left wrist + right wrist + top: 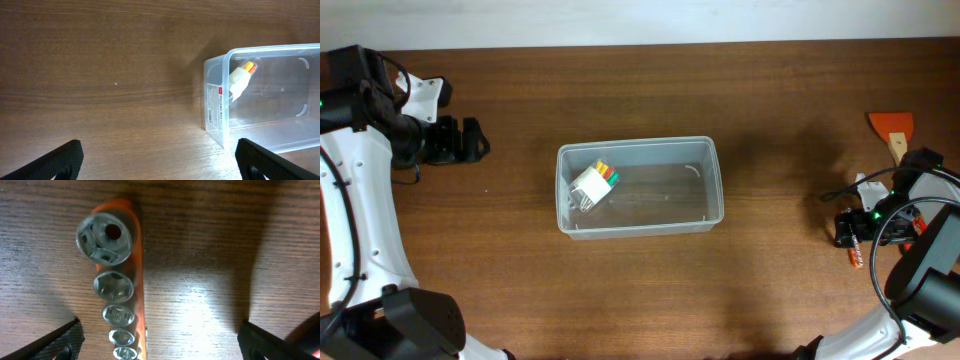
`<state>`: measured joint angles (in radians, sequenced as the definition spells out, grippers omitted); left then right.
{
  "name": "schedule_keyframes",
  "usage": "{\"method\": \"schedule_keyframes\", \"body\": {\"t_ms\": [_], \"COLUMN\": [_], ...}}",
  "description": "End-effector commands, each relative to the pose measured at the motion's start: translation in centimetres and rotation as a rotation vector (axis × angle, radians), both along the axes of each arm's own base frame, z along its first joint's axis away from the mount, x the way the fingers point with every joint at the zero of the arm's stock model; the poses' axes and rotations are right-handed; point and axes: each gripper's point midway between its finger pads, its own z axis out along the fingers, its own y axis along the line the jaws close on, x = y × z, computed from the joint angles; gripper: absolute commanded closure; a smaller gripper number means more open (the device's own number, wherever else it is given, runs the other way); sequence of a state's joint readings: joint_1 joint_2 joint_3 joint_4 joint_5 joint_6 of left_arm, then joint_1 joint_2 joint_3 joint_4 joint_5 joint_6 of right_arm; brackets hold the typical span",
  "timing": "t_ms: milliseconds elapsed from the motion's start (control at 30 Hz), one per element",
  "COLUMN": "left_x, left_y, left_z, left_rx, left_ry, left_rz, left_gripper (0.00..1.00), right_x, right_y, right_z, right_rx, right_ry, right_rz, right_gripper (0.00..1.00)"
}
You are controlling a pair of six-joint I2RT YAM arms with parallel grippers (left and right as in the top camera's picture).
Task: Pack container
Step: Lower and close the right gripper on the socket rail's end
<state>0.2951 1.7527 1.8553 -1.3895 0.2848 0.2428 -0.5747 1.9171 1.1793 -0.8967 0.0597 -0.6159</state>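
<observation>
Right gripper (159,345) is released, jaws wide, nothing in it. It points straight down over the socket rail (119,282), an orange strip with steel sockets running large to small toward the bottom of the wrist frame. The rail sits left of centre between my fingers (60,341), no contact that I can see. My read: the jaws are spread so they can straddle the strip across its narrow side, so this looks like the line-up for a pick, and I'd shift toward the rail before closing. In the overhead view that gripper (857,230) is at the right edge with the rail (858,257) just under it; a scraper (892,128) with an orange blade lies near, above it in the frame. The container (640,142) is mid-frame on the table (520,280), open side up, well apart from the right gripper and off to its left. It already holds a small white pack (592,184) with coloured tips at its left end; the rest of the floor is bare, so there's room for the rail. Left gripper (468,140) is parked upper left, also released and empty. Its wrist view shows the container (270,49) at the right of frame, near but not touching, probably kept out of the drop path.
</observation>
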Motion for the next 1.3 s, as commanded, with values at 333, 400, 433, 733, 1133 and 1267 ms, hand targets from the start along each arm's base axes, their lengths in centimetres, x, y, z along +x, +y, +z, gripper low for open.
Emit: {"method": "schedule_keyframes", "body": {"t_ms": [333,400,433,733,1133,1267], "left_x": [0.4,0.4,0.4,0.4,0.4,0.4], "left_y": [0.0,0.0,0.0,0.0,0.0,0.0], "left_z": [0.5,0.5,0.5,0.5,0.5,0.5], "left_rx": [-0.012,-0.012,-0.012,-0.012,-0.012,-0.012], "left_ry": [-0.019,-0.019,-0.019,-0.019,-0.019,-0.019], "left_rz": [0.009,0.009,0.009,0.009,0.009,0.009], "left_gripper": [0.01,0.01,0.01,0.01,0.01,0.01], "right_x": [0.9,1.4,1.5,1.4,0.9,0.9], "right_y": [1.1,1.8,2.0,1.8,2.0,2.0], "right_z": [-1.0,-1.0,-1.0,-1.0,-1.0,-1.0], "right_rx": [0.003,0.0,0.0,-0.004,0.009,0.01], "right_ry": [-0.002,-0.001,-0.001,-0.004,0.013,0.014], "right_rz": [0.07,0.099,0.106,0.065,0.062,0.062], "right_gripper": [0.01,0.01,0.01,0.01,0.01,0.04]}}
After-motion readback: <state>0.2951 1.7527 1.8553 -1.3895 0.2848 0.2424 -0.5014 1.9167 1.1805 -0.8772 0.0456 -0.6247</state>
